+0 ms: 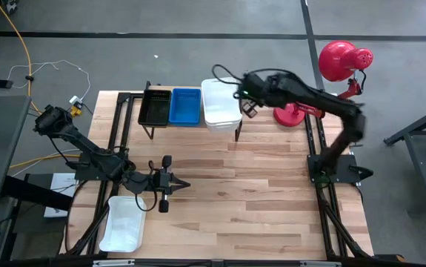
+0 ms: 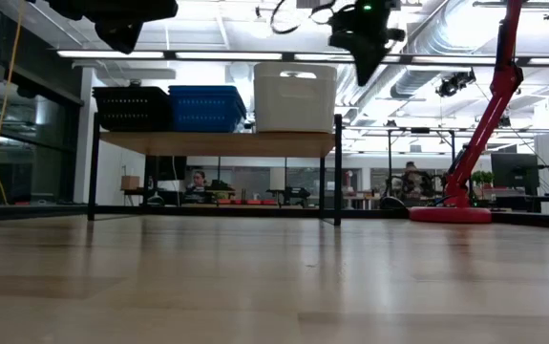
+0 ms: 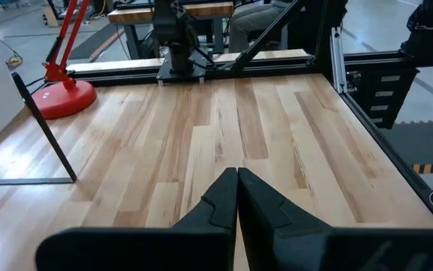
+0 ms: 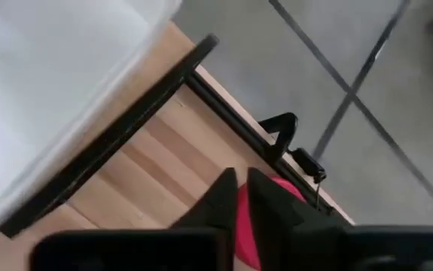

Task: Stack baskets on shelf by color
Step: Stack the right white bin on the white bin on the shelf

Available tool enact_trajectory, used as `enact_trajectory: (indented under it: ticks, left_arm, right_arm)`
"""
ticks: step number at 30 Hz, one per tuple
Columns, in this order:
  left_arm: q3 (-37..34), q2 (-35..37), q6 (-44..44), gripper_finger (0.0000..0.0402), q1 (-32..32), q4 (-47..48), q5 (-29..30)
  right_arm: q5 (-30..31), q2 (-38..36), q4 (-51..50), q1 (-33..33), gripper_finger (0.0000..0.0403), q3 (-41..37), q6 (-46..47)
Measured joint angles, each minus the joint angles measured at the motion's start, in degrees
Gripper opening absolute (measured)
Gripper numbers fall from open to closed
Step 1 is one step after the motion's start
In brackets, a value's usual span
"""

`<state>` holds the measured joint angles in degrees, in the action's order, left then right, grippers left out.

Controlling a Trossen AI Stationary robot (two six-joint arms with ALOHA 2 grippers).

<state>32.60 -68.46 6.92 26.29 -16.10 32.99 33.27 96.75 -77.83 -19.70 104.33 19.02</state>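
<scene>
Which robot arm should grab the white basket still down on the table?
Probably left. The left gripper, shut and empty, sits near the white basket, while the right gripper hangs by the shelf.

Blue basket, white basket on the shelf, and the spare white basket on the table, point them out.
blue basket (image 1: 185,106): high view, its inside floor.
white basket on the shelf (image 1: 221,104): high view, its inside floor.
spare white basket (image 1: 124,223): high view, its inside floor, near the table's left front corner.

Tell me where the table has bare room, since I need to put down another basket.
Free: the wide tabletop between the shelf, the left gripper and the right arm's base. Crowded: the shelf, filled by the black basket, blue basket and white basket; another white basket takes the near-left corner.
</scene>
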Motion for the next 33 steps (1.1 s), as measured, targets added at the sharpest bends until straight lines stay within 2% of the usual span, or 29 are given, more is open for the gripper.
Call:
enact_trajectory:
  ticks: [7, 10, 14, 18, 21, 24, 27, 30, 33]
  left_arm:
    - [0.0, 0.0, -2.7, 0.0, 0.0, -1.2, 0.8]
    - [0.0, 0.0, -5.2, 0.0, -0.1, -3.3, 2.8]
    - [0.0, 0.0, -8.8, 0.0, -1.2, -8.2, 8.7]
    - [0.0, 0.0, -14.8, 0.0, -4.8, -15.1, 12.8]
    - [0.9, 0.0, -18.1, 0.0, -10.1, -15.3, 8.2]
    - [2.4, 0.0, -17.0, 0.0, -16.9, -12.4, -1.0]
    - [5.4, 0.0, -14.6, 0.0, -23.9, -2.1, -10.8]
    - [10.1, 1.2, -12.1, 0.0, -29.2, 11.0, -14.0]
    - [14.0, 3.1, -12.3, 0.0, -31.9, 18.5, -17.2]
  right_arm:
    - [-7.2, -22.6, 24.4, 2.2, 0.0006, -28.8, 0.6]
    - [-9.5, -29.4, 34.7, 4.0, 0.0005, -39.6, 2.0]
    - [-11.5, -33.2, 48.1, 6.2, 0.0001, -50.2, 2.4]
    - [-12.0, -32.6, 58.6, 7.2, 0.0, -55.4, -0.1]
    - [-11.8, -30.8, 62.7, 7.2, 0.0, -56.6, -2.6]
    - [-11.8, -29.1, 65.7, 7.2, 0.0, -56.3, -4.6]
    - [-12.4, -27.7, 68.0, 7.2, 0.0, -56.3, -6.2]
    - [-13.0, -26.9, 69.2, 7.2, 0.0, -56.3, -7.1]
    - [-13.4, -26.6, 70.7, 7.2, 0.0, -56.2, -7.5]
